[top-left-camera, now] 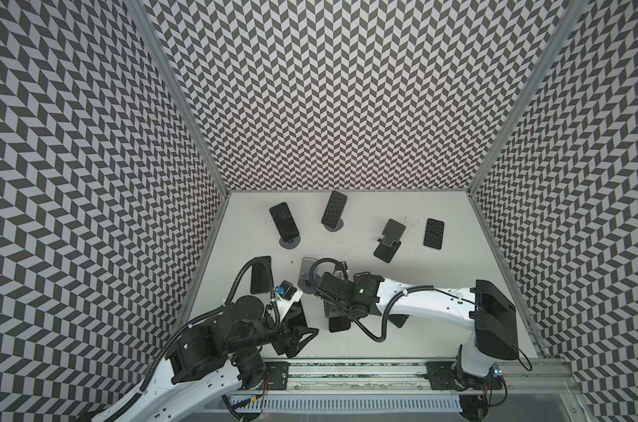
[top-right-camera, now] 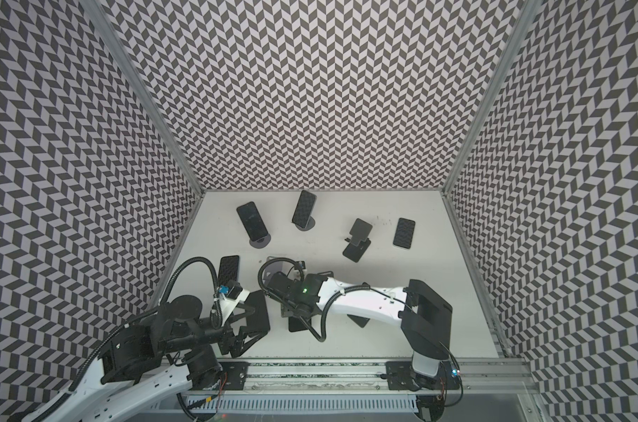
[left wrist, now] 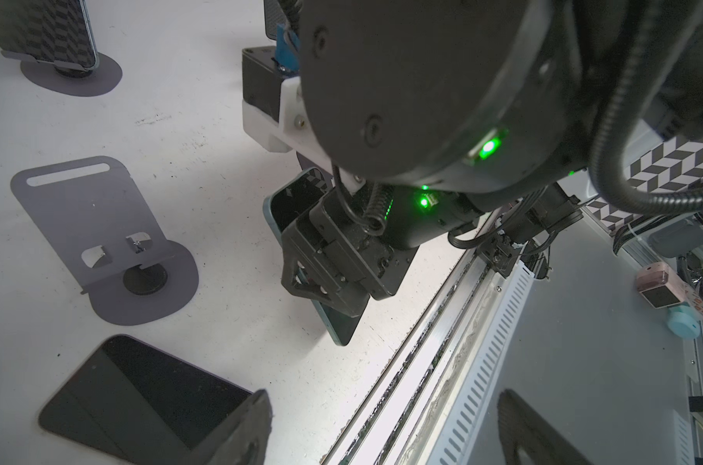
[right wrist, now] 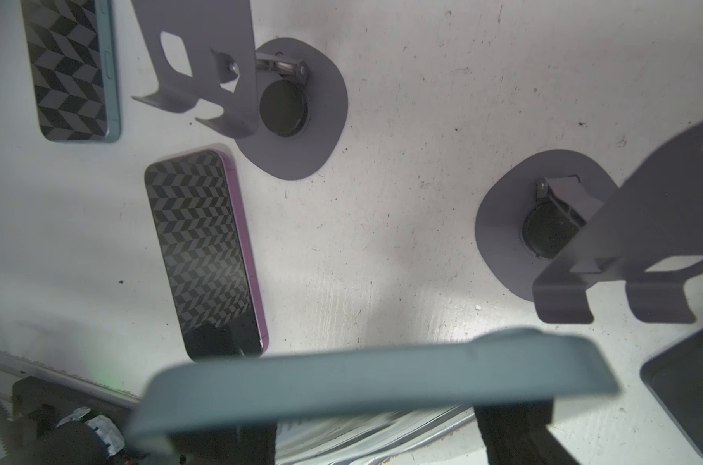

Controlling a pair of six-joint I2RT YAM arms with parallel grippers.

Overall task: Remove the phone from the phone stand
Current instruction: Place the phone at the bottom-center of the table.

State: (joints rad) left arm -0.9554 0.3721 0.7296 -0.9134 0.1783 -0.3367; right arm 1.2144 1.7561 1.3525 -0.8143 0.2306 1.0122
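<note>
The right hand [left wrist: 325, 294] is clenched on a teal phone [left wrist: 297, 197], tilted above the bench [left wrist: 220, 120] and clear of the empty stand [left wrist: 100, 241] nearby. The left hand [top-left-camera: 297, 327] hangs released. Slick and tilted, it could slip out and drop. I count seven phones [top-left-camera: 433, 234], two propped up, and five stands [top-left-camera: 388, 243], some partly hidden by the arm.

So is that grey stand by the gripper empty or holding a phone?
Empty: the grey stand shows a bare backplate and lip. The blue-edged phone is clamped in the right gripper.
</note>
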